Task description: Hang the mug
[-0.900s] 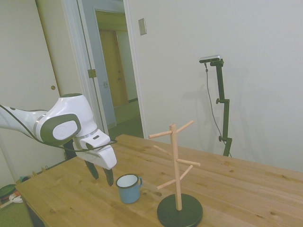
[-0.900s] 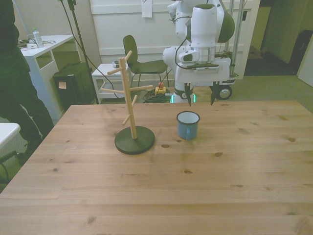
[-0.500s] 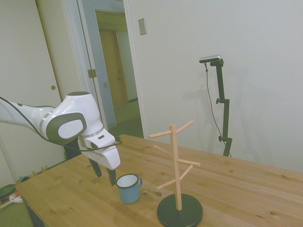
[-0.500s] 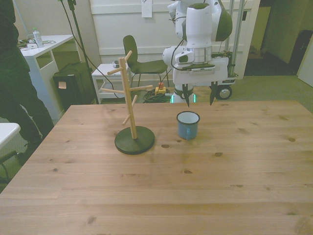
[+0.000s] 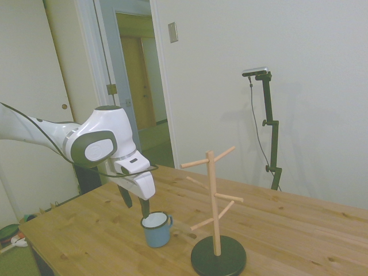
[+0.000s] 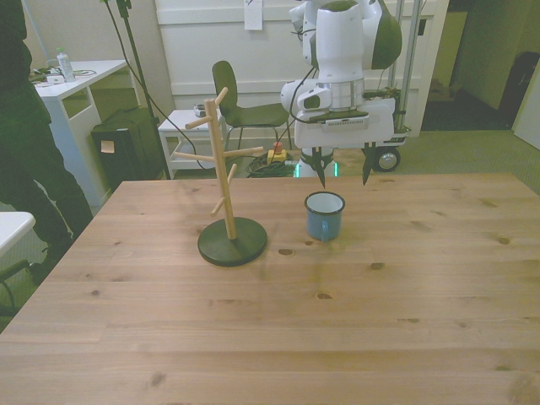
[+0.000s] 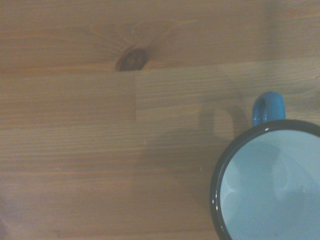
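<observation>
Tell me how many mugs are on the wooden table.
1: the small light-blue enamel mug stands upright beside the wooden peg stand, on the front view's right, under the open gripper.

Arm advances toward the mug

In the side view the gripper (image 5: 135,206) has travelled toward 3 o'clock and risen slightly, so one of its fingers (image 5: 145,207) now hangs just above the rim of the mug (image 5: 156,229).
</observation>
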Available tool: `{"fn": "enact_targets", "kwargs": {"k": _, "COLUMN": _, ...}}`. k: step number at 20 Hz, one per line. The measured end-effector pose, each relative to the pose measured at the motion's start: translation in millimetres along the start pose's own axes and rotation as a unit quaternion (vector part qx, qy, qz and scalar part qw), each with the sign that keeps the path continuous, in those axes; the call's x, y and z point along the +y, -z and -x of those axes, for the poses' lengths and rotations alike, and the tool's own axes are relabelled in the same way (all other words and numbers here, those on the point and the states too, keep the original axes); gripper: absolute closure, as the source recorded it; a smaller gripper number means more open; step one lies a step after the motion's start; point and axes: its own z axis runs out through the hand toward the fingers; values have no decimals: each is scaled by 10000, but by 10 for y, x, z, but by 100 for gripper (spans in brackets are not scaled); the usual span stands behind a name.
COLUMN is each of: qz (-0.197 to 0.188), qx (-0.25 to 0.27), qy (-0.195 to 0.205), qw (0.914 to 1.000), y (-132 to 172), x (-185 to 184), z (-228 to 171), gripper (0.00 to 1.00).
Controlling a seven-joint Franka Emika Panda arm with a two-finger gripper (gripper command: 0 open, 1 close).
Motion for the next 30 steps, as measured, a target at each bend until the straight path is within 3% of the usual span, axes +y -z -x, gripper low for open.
{"fn": "enact_targets", "kwargs": {"k": 16, "qz": 44, "qx": -206, "qy": -945, "qw": 9953, "y": -375, "x": -191, "z": -322, "gripper": 0}}
{"fn": "enact_targets", "kwargs": {"k": 28, "qz": 162, "qx": -402, "qy": -1018, "qw": 9939, "y": -650, "x": -378, "z": -401, "gripper": 0}}
{"fn": "enact_targets", "kwargs": {"k": 29, "qz": 172, "qx": -410, "qy": -1010, "qw": 9939, "y": -663, "x": -390, "z": -387, "gripper": 100}}
{"fn": "enact_targets", "kwargs": {"k": 30, "qz": 178, "qx": -417, "qy": -1000, "qw": 9940, "y": -671, "x": -402, "z": -374, "gripper": 100}}
